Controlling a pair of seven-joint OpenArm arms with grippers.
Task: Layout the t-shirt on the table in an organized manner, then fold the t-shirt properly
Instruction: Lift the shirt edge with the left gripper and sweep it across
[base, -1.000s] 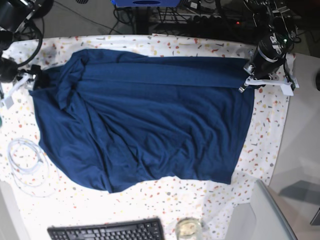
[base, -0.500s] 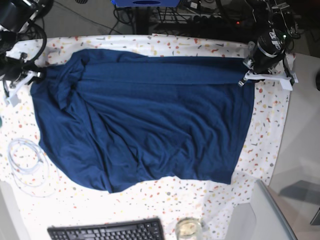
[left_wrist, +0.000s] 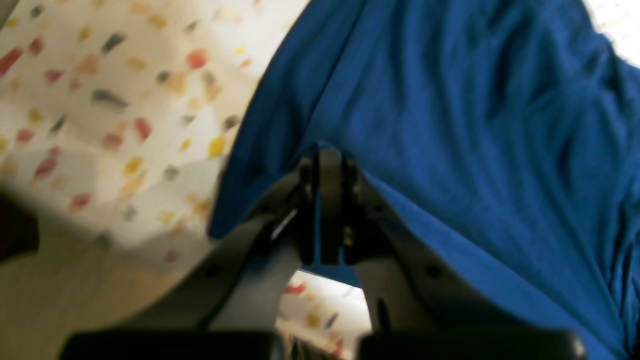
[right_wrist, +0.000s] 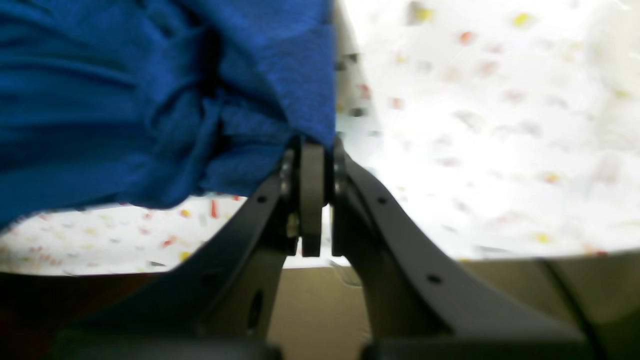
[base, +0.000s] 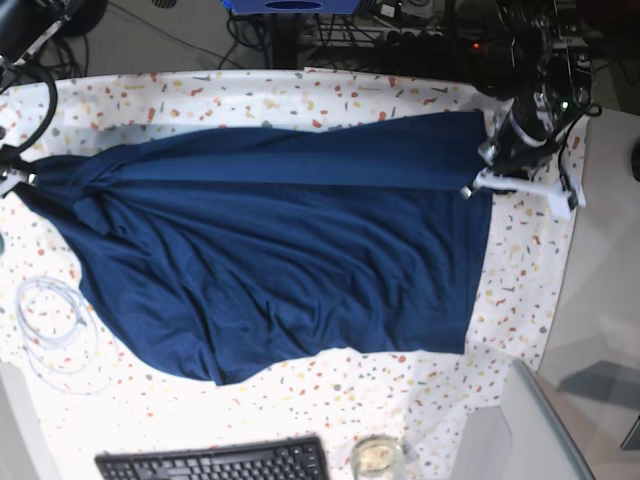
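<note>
Speckled white cloth covers the worktop (base: 300, 90), with a keyboard (base: 215, 462) and a small glass (base: 376, 456) at its near edge, a coil of pale cable (base: 50, 320) at the left, and cables and gear crowding the far side. Across the middle lies the t-shirt (base: 280, 260), dark navy, its far edge drawn into a straight line between our two arms.

At the right of the base view our left pincer (base: 484, 180) is clamped on one far corner of the fabric; its wrist camera shows the jaws pressed together with a sliver of blue cloth between them. At the far left edge our right pincer (right_wrist: 311, 150) is likewise closed, with the bunched corner of the shirt gathered at its tips. We judge the two grips are meant to tension the far edge so the garment can be spread flat before any fold.

Against the picture from a second ago, the change is plain: the right pincer, then beside the crumpled left end, has closed on it and carried it outward to the worktop's left margin. The rumpled heap there has been stretched into a long taper, and the far fold now runs straighter. Wrinkles remain through the near left half, so the laying-out looks unfinished.
</note>
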